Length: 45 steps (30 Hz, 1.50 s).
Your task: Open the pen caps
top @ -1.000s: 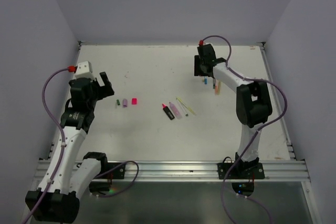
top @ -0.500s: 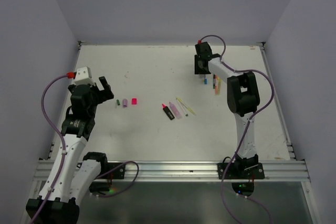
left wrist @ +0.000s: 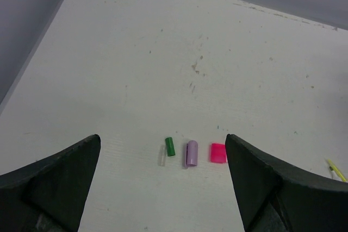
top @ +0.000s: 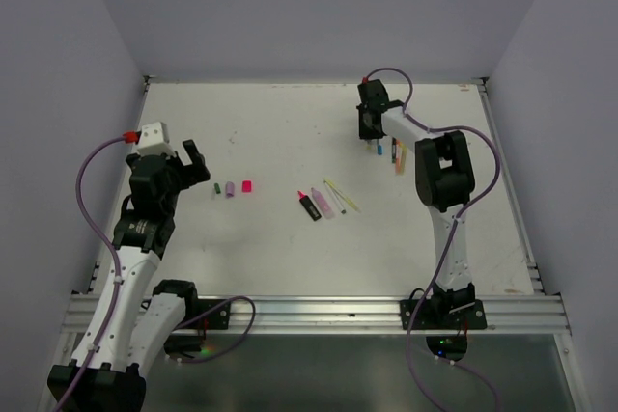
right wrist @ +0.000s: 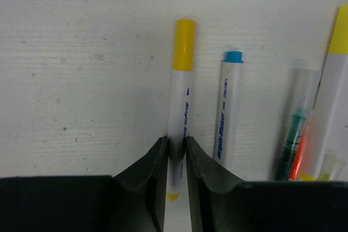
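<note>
A: Left arm?
B: left gripper (left wrist: pixel 162 137) is spread wide with nothing in it, hovering over the table (left wrist: pixel 136 52) near the left edge.

A: Loose caps?
B: Three lie just past that gripper, in a row: green cap (left wrist: pixel 170 146), lilac cap (left wrist: pixel 191 153), pink cap (left wrist: pixel 218 152). They sit close together and apart from any pen.

A: Mid-table?
B: black-and-pink highlighter (top: pixel 309 205), lilac highlighter (top: pixel 323 202) and thin yellow pen (top: pixel 343 195) lie side by side.

A: Right arm?
B: It reaches to the far edge, right of centre. right gripper (right wrist: pixel 175 145) is clamped on the barrel of the white pen (right wrist: pixel 179 96). Its yellow cap (right wrist: pixel 185 44) sits on the far end, clear of the fingers.

A: Neighbours?
B: blue-capped pen (right wrist: pixel 231 112) lies parallel just beside it, not touching. Toward the right edge are a green pen, an orange pen (right wrist: pixel 293 145) and a yellow-ended pen (right wrist: pixel 333 91), partly cut off.
</note>
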Each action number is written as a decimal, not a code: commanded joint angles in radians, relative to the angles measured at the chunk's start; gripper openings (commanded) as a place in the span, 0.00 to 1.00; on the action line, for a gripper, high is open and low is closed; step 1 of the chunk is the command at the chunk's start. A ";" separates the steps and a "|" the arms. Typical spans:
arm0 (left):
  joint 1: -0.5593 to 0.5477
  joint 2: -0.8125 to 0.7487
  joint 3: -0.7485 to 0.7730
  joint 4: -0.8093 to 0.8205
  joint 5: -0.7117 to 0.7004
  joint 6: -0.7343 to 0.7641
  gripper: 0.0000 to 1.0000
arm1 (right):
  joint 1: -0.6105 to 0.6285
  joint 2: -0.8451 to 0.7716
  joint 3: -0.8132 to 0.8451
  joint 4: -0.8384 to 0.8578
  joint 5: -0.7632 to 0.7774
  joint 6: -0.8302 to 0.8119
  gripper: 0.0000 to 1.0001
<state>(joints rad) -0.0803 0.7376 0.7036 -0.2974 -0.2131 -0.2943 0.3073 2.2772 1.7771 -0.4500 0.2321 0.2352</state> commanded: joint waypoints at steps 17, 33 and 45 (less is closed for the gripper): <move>-0.006 0.036 0.042 0.176 0.546 -0.153 0.99 | 0.153 -0.473 -0.476 0.259 -0.274 0.010 0.00; -0.242 0.120 0.103 0.340 0.522 -0.388 0.89 | 0.530 -0.975 -0.852 0.600 -0.301 0.000 0.00; -0.404 0.224 0.128 0.319 0.301 -0.434 0.63 | 0.601 -0.995 -0.875 0.672 -0.266 -0.016 0.00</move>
<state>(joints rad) -0.4587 0.9466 0.7815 0.0048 0.1719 -0.7044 0.8967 1.3132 0.9073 0.1497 -0.0647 0.2390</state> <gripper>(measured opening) 0.638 0.100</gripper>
